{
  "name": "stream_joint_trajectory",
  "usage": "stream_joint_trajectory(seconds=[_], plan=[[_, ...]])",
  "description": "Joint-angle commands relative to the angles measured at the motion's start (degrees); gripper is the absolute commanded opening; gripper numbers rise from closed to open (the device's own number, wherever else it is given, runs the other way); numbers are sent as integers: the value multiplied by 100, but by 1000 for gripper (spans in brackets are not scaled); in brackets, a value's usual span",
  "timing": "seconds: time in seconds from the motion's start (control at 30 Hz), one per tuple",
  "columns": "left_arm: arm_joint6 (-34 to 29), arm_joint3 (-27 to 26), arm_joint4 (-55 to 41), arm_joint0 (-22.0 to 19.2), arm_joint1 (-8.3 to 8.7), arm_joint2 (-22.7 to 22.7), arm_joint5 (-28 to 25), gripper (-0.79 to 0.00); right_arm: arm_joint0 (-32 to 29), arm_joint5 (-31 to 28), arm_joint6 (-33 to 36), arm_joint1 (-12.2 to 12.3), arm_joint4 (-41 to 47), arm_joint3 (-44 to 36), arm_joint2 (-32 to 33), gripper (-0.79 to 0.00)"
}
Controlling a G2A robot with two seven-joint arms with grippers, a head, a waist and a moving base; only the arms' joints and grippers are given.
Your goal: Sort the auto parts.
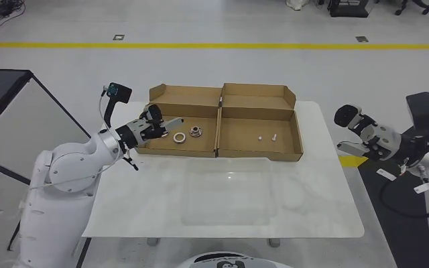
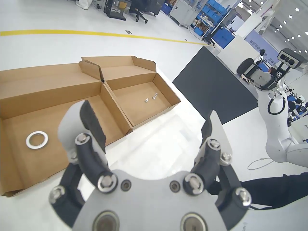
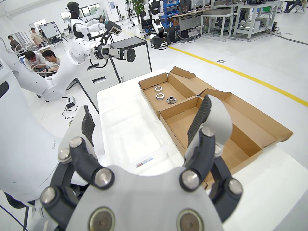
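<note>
Lying near spread left tool (inside cardboard box): metal ring

The table is glossy white. The left box and the right box at its far edge are plain brown cardboard. In the left one, a ring is bright silver and the flanged part is a duller grey metal. The two small parts in the right one are whitish. The left hand and right hand have white finger shells, black ribbed pads and silver-grey plates. The floor is pale grey with a yellow line.
</note>
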Motion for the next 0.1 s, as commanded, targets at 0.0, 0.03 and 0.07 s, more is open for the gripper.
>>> stream_joint_trajectory(seconds=[0.0,0.03,0.07], plan=[[0,0,0,0,0,0,0,0,0,0,0,0,0,0,0,0],[0,0,0,0,0,0,0,0,0,0,0,0,0,0,0,-1],[0,0,0,0,0,0,0,0,0,0,0,0,0,0,0,-1]])
